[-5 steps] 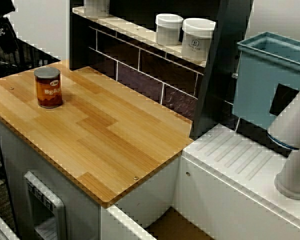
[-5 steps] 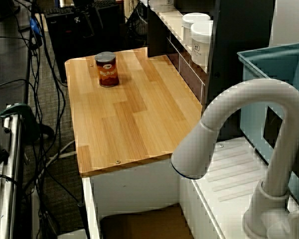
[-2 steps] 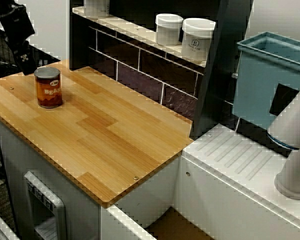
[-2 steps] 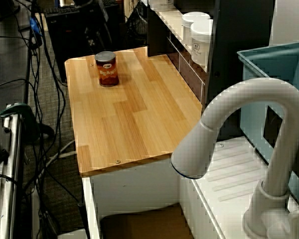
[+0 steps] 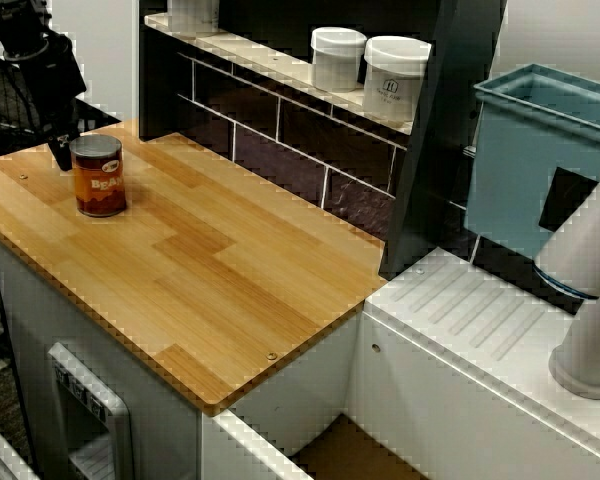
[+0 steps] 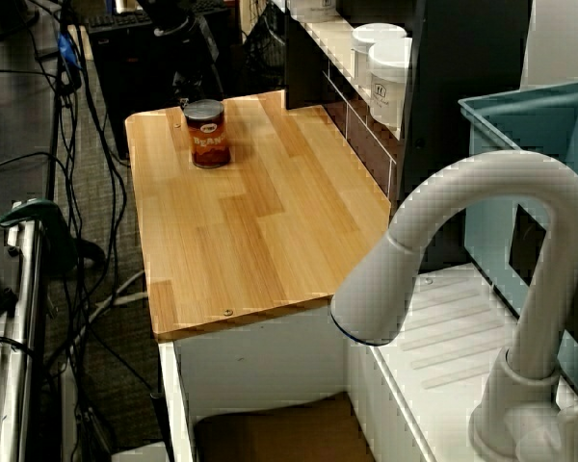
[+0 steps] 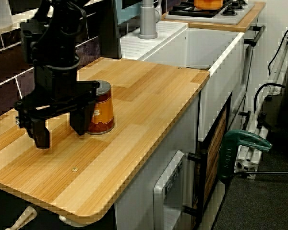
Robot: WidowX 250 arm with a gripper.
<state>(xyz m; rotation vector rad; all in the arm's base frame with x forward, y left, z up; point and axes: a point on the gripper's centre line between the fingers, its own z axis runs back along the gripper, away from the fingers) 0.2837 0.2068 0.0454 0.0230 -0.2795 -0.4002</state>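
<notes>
Brown can [image 5: 99,176]: lidded, upright on the wooden counter [image 5: 220,270] near its corner. White jars [image 5: 395,78], two: lidded, on the shelf, contents hidden. Gripper [image 7: 60,130]: pointing straight down just beside the can, fingers [image 7: 79,122] spread apart, holding nothing.

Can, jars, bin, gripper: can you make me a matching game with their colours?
Things:
1. can
2. jars
3. bin
4. gripper

Colours:
A. white
B. black
C. orange-brown
D. blue

Pairs: 1-C, 2-A, 3-D, 4-B
</notes>
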